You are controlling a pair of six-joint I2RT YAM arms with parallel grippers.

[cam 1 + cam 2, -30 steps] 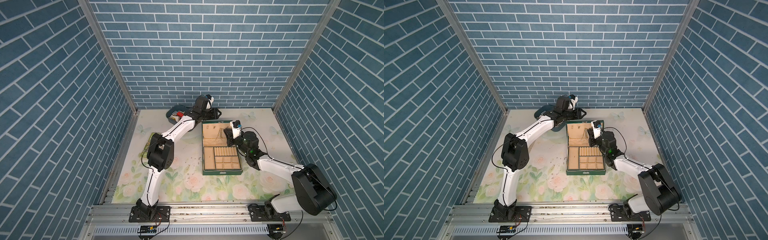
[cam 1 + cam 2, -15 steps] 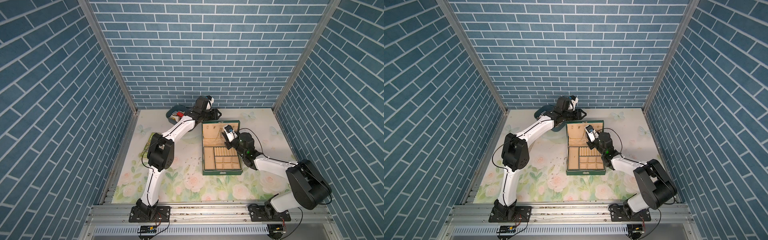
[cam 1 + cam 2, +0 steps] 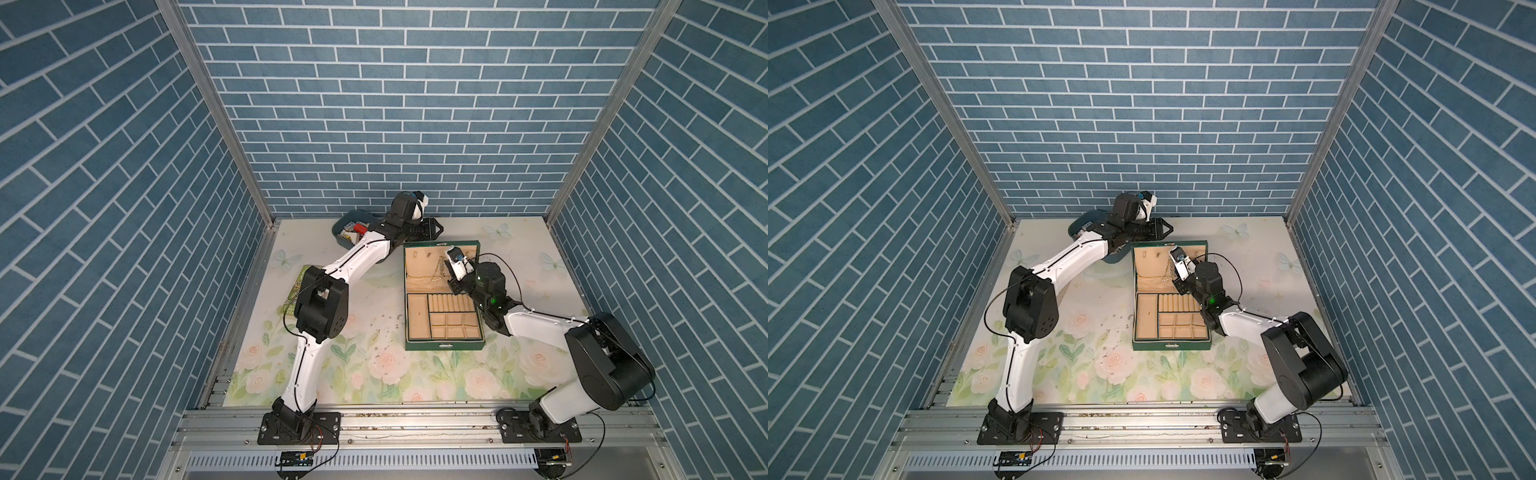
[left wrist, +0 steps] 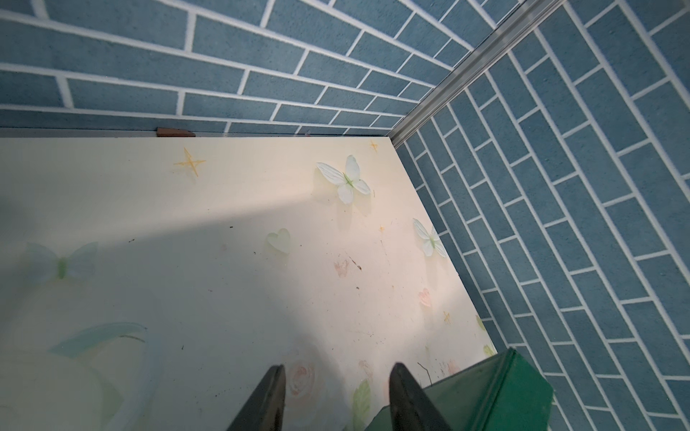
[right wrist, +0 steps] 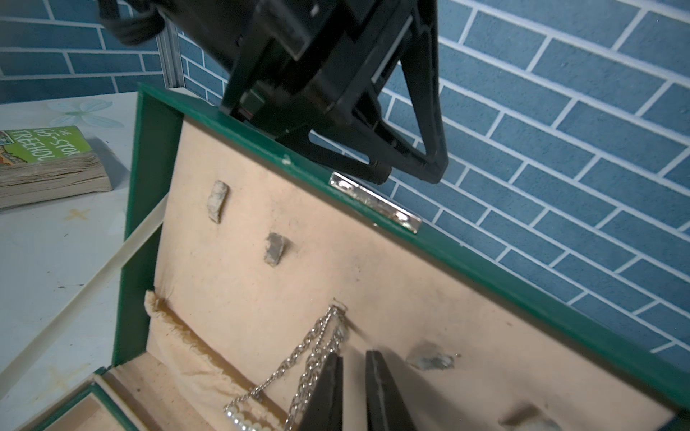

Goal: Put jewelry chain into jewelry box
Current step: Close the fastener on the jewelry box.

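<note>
The jewelry chain [image 5: 317, 358] hangs inside the jewelry box [image 5: 485, 276] lid, just beside the right gripper [image 5: 353, 392]; the left gripper [image 5: 377, 164] rests on the lid's top edge.

Jewelry chain [image 3: 439, 269] inside open jewelry box [image 3: 444, 345]

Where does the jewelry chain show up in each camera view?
Top views: the jewelry chain hangs on the open lid's lining, beside the right gripper.
Left wrist: not in it.
Right wrist: hanging from a lid hook, against the gripper's fingers.
Shared landmark: the jewelry box.
</note>
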